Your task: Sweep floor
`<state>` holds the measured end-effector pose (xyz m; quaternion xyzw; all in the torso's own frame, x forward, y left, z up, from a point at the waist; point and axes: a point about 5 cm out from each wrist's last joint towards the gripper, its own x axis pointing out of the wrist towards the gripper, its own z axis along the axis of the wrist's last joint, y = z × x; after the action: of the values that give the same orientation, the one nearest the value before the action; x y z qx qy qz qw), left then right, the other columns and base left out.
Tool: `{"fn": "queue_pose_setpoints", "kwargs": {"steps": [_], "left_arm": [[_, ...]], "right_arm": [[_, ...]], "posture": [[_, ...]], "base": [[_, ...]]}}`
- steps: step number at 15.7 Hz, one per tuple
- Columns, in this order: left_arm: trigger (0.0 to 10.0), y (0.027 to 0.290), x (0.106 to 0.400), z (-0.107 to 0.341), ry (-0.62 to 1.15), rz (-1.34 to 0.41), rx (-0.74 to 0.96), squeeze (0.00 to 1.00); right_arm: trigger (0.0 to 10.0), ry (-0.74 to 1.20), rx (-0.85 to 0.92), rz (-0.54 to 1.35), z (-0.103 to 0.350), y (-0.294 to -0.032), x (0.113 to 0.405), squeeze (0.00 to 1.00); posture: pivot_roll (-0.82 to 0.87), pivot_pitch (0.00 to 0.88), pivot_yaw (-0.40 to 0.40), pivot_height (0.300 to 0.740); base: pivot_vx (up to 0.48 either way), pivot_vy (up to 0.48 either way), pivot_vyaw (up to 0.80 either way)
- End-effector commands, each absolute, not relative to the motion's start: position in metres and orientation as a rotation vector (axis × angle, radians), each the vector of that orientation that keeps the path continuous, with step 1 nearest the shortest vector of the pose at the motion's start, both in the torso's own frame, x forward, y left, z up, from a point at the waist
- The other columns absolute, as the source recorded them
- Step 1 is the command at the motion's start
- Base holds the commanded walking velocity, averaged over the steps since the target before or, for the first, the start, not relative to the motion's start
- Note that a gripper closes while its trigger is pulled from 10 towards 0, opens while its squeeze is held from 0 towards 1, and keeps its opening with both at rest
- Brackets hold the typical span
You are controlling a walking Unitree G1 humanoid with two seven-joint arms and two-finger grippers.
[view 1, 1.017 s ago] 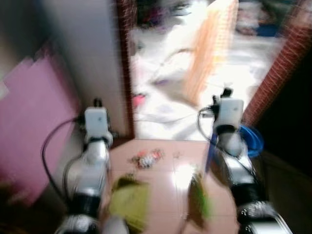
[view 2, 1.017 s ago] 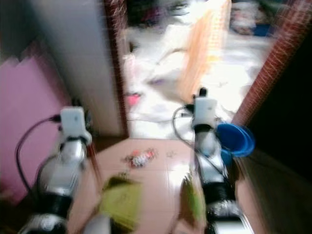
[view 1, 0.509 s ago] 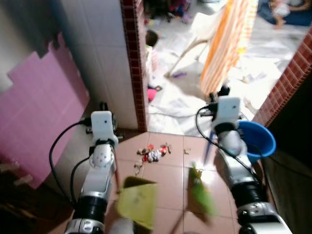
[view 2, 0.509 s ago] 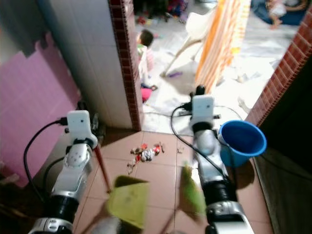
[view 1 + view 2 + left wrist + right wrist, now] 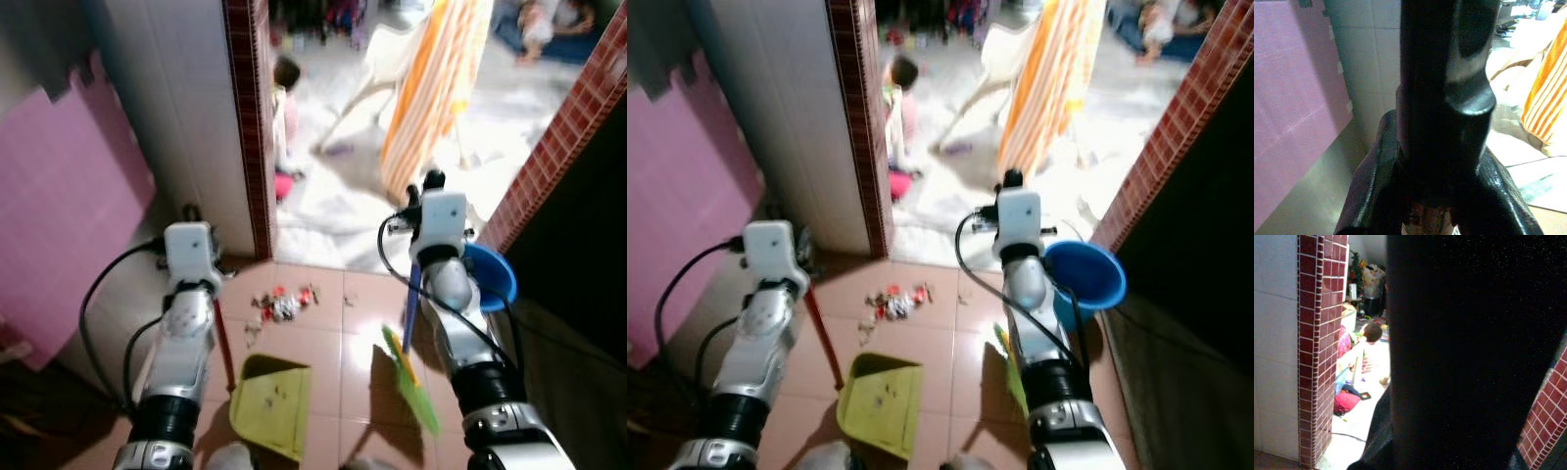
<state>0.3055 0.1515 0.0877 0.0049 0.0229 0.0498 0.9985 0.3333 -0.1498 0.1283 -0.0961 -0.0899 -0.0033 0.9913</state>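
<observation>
I see the green dustpan [image 5: 271, 406] on the tiled floor [image 5: 338, 338], near me, w/ its red stick [image 5: 223, 338] going up to my left claw [image 5: 1442, 122]. The green broom [image 5: 411, 380] is to its right, blue stick up by my right arm. Trash [image 5: 279, 302] lies just past the pan, apart from it. Blue bucket [image 5: 493, 276] far right. Both claws are shut on the sticks.
</observation>
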Motion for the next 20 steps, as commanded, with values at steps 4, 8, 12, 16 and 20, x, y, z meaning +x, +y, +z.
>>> {"fn": "queue_pose_setpoints", "kwargs": {"steps": [4, 8, 12, 16, 20], "left_arm": [[10.0, 0.146, 0.31, 0.104, -0.035, 0.068, -0.011, 0.0], [10.0, 0.141, 0.311, 0.104, -0.035, 0.043, -0.022, 0.0], [10.0, 0.135, 0.309, 0.104, -0.042, 0.015, -0.033, 0.0], [10.0, 0.134, 0.309, 0.104, -0.043, 0.009, -0.025, 0.0], [10.0, 0.131, 0.309, 0.106, -0.054, 0.021, -0.031, 0.0]], "right_arm": [[10.0, -0.231, -0.172, -0.005, 0.139, -0.144, 0.337, 0.0], [10.0, -0.249, -0.174, -0.02, 0.144, -0.148, 0.339, 0.0], [10.0, -0.273, -0.187, -0.014, 0.149, -0.145, 0.343, 0.0], [10.0, -0.288, -0.182, 0.007, 0.155, -0.14, 0.348, 0.0], [10.0, -0.304, -0.178, 0.019, 0.157, -0.138, 0.348, 0.0]], "posture": [[0.0, 0.0, 0.006, 0.74], [0.0, 0.0, 0.008, 0.74], [0.0, 0.0, 0.008, 0.74], [0.0, 0.0, 0.008, 0.74], [0.0, 0.0, 0.003, 0.74]], "base": [[0.067, 0.0, -0.37], [0.308, 0.0, 0.0], [0.414, 0.0, 0.0], [0.459, 0.0, 0.0], [0.48, 0.0, 0.0]]}}
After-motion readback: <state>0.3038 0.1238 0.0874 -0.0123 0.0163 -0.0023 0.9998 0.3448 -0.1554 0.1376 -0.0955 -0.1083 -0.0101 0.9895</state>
